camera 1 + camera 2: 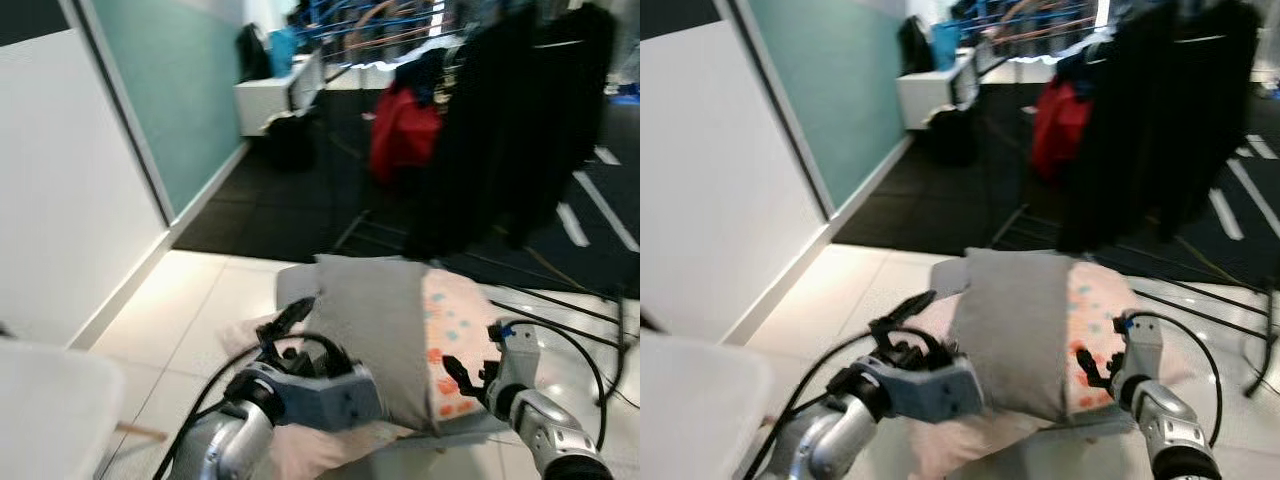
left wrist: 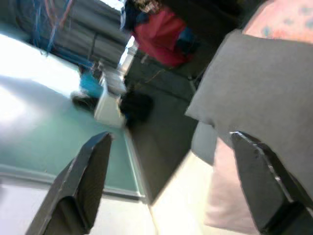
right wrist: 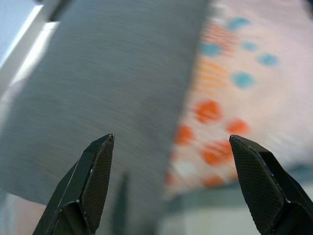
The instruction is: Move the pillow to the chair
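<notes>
Pillow flanked by two opened hands

A grey pillow (image 1: 375, 335) beside a pale pink one dotted in orange and teal is seen lying flat on a pink cushion (image 1: 310, 445), near the middle. The left hand (image 1: 290, 330) is spread open at its left edge; the right hand (image 1: 470, 385) is open at the patterned pillow on the right.

The grey pillow (image 1: 400, 335) sits between the left gripper (image 1: 283, 325) and right gripper (image 1: 462, 378); the red garment (image 1: 402, 135) hangs behind it.
</notes>
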